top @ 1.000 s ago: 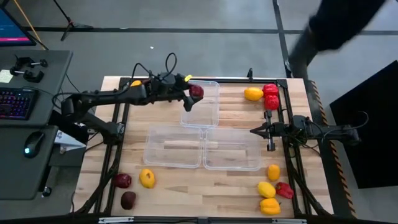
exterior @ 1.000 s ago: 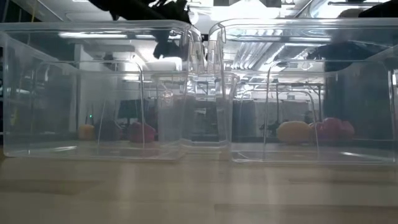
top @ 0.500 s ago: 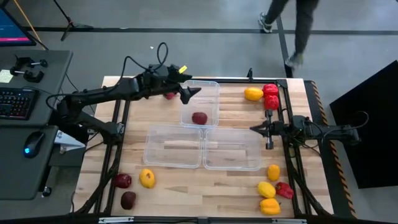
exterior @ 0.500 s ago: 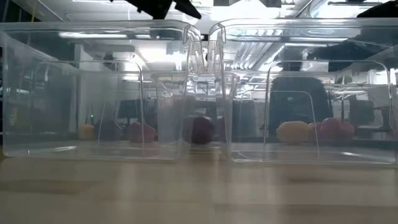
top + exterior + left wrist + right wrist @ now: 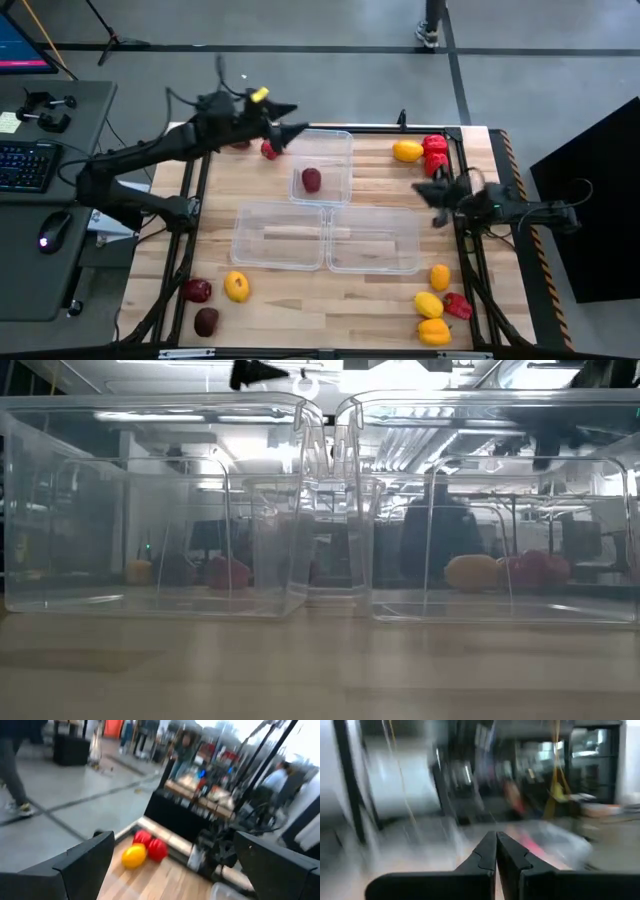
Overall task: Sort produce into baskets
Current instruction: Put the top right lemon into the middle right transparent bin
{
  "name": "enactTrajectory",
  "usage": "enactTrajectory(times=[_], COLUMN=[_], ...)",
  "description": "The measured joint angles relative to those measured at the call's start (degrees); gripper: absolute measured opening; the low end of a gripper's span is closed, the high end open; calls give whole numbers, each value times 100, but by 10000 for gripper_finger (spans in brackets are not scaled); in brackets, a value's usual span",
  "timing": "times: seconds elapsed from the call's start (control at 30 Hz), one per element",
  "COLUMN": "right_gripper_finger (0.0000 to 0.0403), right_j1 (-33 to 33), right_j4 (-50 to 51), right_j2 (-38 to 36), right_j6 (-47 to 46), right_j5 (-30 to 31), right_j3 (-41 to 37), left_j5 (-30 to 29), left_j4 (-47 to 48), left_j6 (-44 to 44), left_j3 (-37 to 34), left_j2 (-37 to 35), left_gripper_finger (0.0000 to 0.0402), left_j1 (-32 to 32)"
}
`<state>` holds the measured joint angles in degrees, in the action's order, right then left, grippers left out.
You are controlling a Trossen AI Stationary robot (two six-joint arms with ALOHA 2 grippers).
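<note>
Sorting had one maroon fruit (image 5: 312,180) in the far basket (image 5: 342,140); left hand (image 5: 290,131) gaped empty above, right hand (image 5: 434,191) stayed pinched together; next, another maroon piece.

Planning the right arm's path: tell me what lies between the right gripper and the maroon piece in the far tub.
In the high view, only the far tub's clear wall and bare table separate the right gripper from the maroon piece.
</note>
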<state>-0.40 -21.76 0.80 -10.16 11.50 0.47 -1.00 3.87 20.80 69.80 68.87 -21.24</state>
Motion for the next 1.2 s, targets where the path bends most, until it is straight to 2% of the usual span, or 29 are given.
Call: enactTrajectory(times=[0.03, 0.1, 0.2, 0.37, 0.53, 0.67, 0.8, 0.9, 1.07, 1.2], right_gripper_finger=[0, 0, 0, 0, 0, 0, 0, 0, 1, 28], right_j1=[2, 0, -15, -189, -574, -956, -1363, -1623, -1981, -2234], right_j4=[-576, -1647, -2931, -3045, -1973, -855, 154, 848, 2132, 3714], right_j2=[2, 24, 53, 525, 1962, 3329, 4405, 5020, 5896, 6398], right_j6=[-420, -759, -575, -376, -501, -425, -272, -50, -8, -55], right_j5=[131, 773, 1593, 1815, 1754, 1741, 1750, 1749, 1254, 1427], right_j3=[0, 0, 5, 474, 1616, 2833, 3971, 4758, 5933, 6726], left_j5=[-3, -42, -202, -255, -82, 521, 978, 892, 532, 521], left_j4=[-78, -112, -58, -22, -3, 107, 630, 1446, 2842, 3566], left_j6=[65, 170, 164, 195, 526, 1020, 1506, 1556, 1399, 987], left_j3=[-1, -2, -1, -2, -7, -7, -7, -7, -7, -7], left_j2=[-110, -338, -614, -808, -803, -820, -880, -918, -936, -933], left_gripper_finger=[397, 397, 397, 397, 397, 397, 397, 397, 397, 397], left_j1=[-43, -133, -250, -469, -626, -659, -542, -398, -294, -291])
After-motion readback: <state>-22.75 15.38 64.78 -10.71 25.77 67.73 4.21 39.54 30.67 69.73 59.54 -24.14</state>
